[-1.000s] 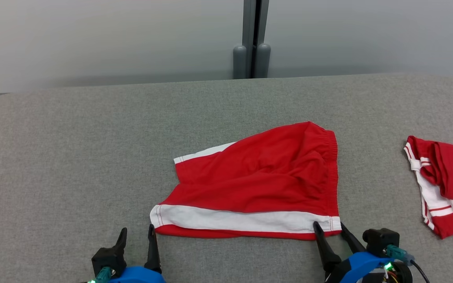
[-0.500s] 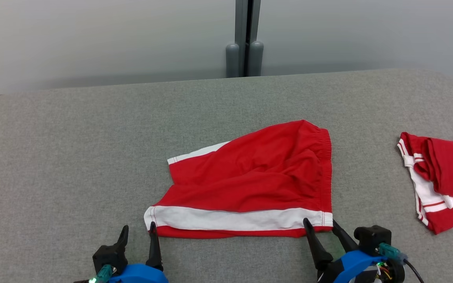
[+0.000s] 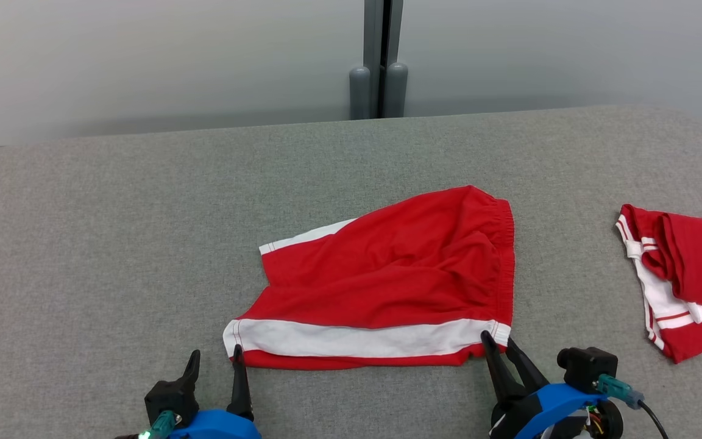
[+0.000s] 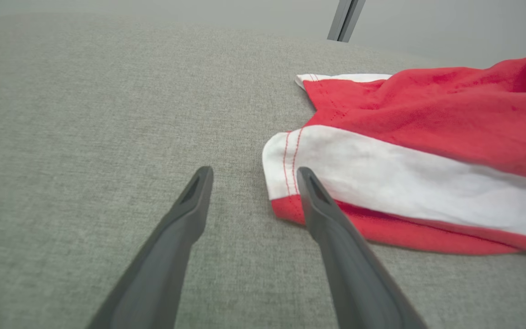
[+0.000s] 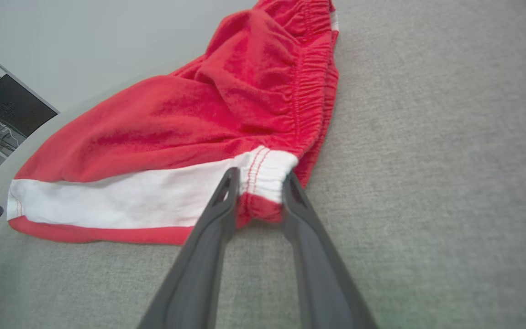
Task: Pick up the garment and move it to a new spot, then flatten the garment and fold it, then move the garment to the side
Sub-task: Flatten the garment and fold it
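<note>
Your right end effector (image 5: 258,180) is pinching the near waistband corner of the red shorts (image 3: 387,274), and the white stripe is bunching between its narrowed fingers. Your left end effector (image 4: 255,171) is standing wide over bare fabric, one finger just beside the other near corner; contact is unclear. The red shorts are lying rumpled in the middle of the grey bench (image 3: 113,244). A second red-and-white garment (image 3: 692,268) is sitting well apart at the bench's right edge.

Left of shorts (image 3: 387,274) open — folded garment (image 3: 692,268) blocks right.
</note>
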Robot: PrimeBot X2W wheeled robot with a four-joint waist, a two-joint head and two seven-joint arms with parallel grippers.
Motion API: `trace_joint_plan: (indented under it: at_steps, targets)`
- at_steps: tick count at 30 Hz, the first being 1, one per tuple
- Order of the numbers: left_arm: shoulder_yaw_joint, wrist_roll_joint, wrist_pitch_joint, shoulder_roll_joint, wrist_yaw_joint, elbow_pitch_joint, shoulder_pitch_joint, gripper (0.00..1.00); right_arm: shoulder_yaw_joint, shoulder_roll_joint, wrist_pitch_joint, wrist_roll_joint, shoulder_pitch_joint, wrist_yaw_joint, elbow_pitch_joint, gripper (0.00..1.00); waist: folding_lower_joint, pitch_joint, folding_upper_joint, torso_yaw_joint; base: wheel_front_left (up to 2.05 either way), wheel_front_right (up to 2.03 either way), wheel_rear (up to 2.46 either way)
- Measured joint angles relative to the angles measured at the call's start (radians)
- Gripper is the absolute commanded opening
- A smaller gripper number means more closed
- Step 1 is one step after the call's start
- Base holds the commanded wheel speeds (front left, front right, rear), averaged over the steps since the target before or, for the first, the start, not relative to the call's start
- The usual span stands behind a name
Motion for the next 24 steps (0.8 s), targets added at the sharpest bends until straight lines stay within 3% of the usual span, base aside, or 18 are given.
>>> trace_joint_plan:
  at_steps: [2,3,4,6,18,24]
  targets:
    - [0.000,0.000,0.000,0.000,0.000,0.001,0.000,1.00,-0.002,0.000,0.000,0.003,0.000,0.000,-0.003,0.38,0.0000,0.000,0.0000,0.001,0.00,0.00,0.00]
    - [0.000,0.000,0.000,0.000,0.000,0.001,0.000,1.00,-0.005,0.000,0.000,0.003,0.000,0.000,-0.005,0.25,0.0000,0.000,0.0000,0.001,0.00,0.00,0.00]
    - [0.000,0.000,0.000,0.000,0.000,0.001,0.000,1.00,-0.007,0.000,0.000,0.001,0.000,0.000,-0.006,0.25,0.0000,0.000,0.0000,0.001,0.00,0.00,0.00]
    - [0.002,-0.001,0.000,0.000,0.000,0.000,-0.001,1.00,-0.023,0.001,0.000,-0.015,0.000,0.000,-0.011,0.00,0.0000,-0.001,0.0000,0.000,0.00,0.00,0.00]
    - [0.000,-0.040,0.000,0.000,-0.041,-0.043,0.000,1.00,-0.090,-0.013,0.000,-0.126,0.011,0.000,0.005,0.00,0.0000,-0.002,0.0000,-0.009,0.00,0.00,0.00]
    - [-0.012,-0.103,0.000,0.000,-0.104,-0.043,0.000,1.00,-0.104,-0.023,0.000,-0.155,0.014,0.000,0.007,0.00,0.0000,0.000,0.0000,-0.015,0.00,0.00,0.00]
